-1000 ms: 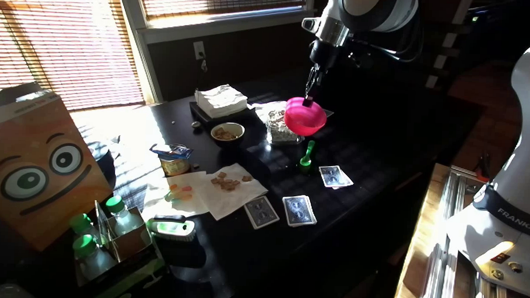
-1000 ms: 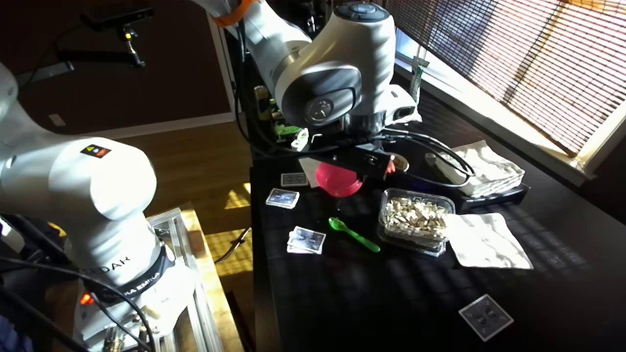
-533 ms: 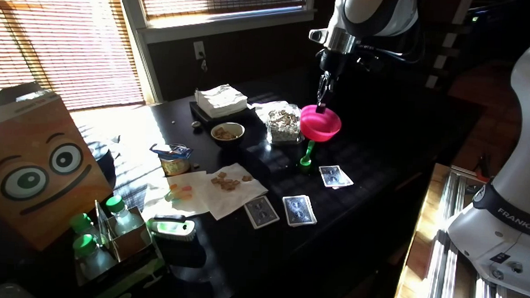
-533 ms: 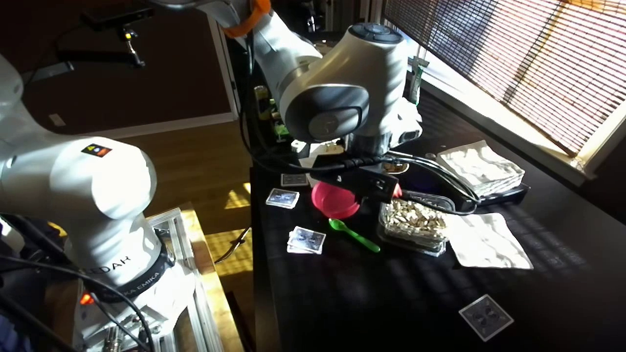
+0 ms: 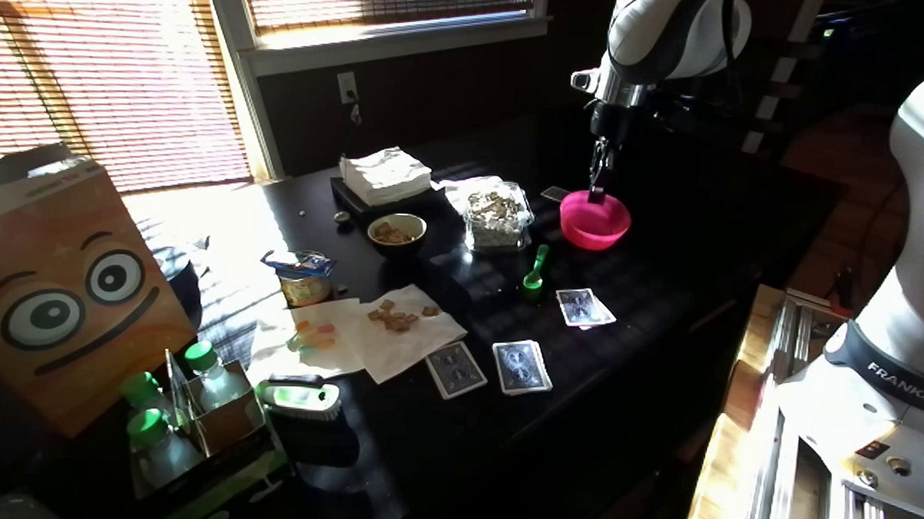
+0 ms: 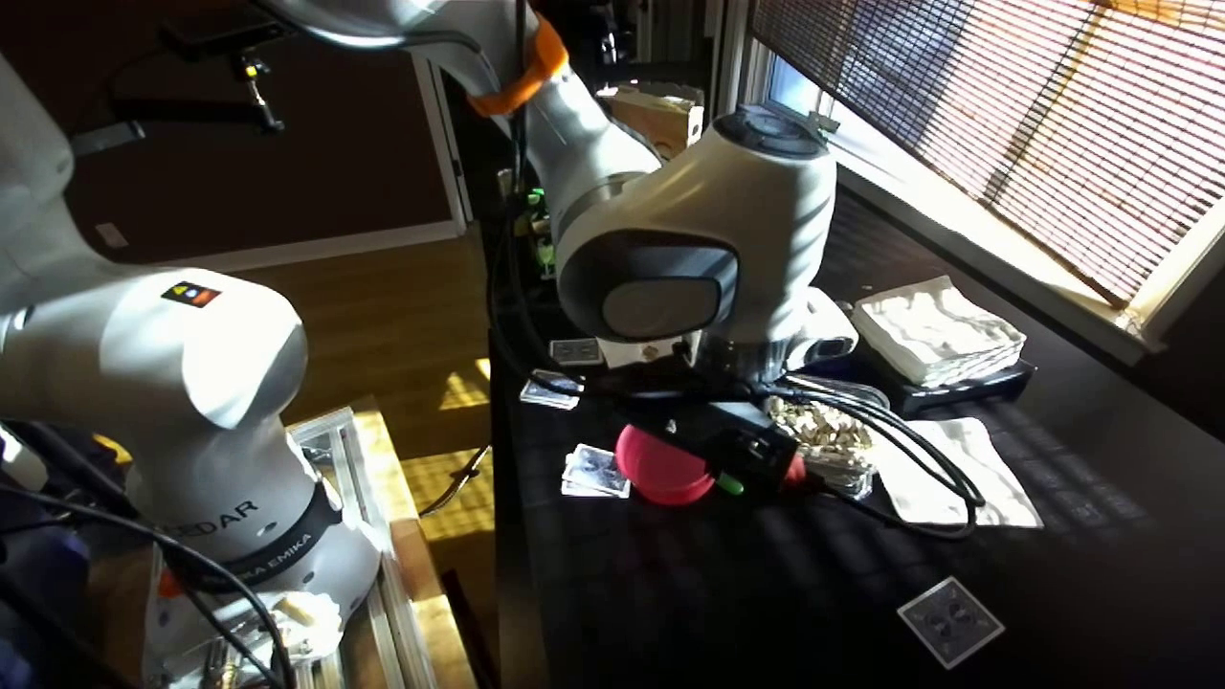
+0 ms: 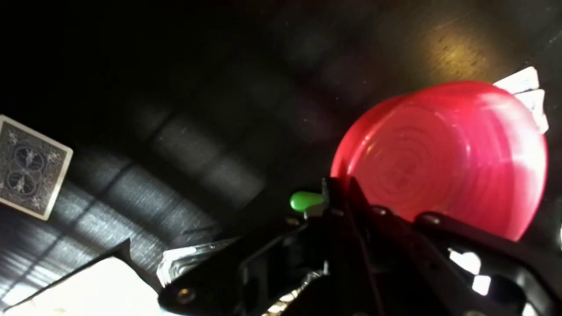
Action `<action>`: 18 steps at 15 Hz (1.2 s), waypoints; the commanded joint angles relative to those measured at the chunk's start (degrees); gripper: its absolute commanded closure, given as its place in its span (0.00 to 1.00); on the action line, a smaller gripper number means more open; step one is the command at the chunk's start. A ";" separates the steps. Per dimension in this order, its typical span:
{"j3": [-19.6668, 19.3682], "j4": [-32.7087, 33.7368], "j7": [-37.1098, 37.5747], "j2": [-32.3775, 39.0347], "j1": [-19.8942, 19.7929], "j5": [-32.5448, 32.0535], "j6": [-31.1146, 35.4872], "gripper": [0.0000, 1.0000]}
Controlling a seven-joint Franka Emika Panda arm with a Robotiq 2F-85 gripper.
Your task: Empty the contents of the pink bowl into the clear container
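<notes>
Emptying looks done, by my judgement. The pink bowl (image 7: pixel 439 149) shows a bare inside in the wrist view; the clear container (image 5: pixel 496 235) is well filled with pale bits (image 6: pixel 818 421). The gripper (image 5: pixel 597 195) has its jaws clamped on the bowl's rim, bowl beside the container, apart from it. The bowl's base is still clear of the dark table (image 6: pixel 727 593). Likely left: set it down, let go, back off.

Surface striped with sun. Green spoon (image 5: pixel 537 271) near the container, face-down cards (image 5: pixel 521 367), some in small piles, stacked napkins (image 5: pixel 388 176), small cereal bowl (image 5: pixel 415 225), more cereal squares (image 5: pixel 397 320) on white paper (image 5: pixel 381 360). Big box (image 5: pixel 76 292) with a cartoon face, beside bottles (image 5: pixel 219 385) with green caps. Slatted blinds (image 5: pixel 107 86) glow with daylight; wood floor (image 6: pixel 383 316) past the table's edge.
</notes>
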 commanded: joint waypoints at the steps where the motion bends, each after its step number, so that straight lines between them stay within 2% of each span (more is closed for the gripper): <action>1: -2.67 -1.04 -2.70 3.72 1.39 4.94 0.69 0.99; 5: -3.02 -2.30 -1.52 6.56 0.94 11.87 0.60 0.99; 10: 1.01 -3.17 -0.40 10.90 -1.74 24.33 0.47 0.99; 14: 9.48 -2.32 -2.67 16.56 -7.90 35.63 1.69 0.99; 18: 22.02 1.47 -6.85 24.48 -17.82 48.41 2.05 0.99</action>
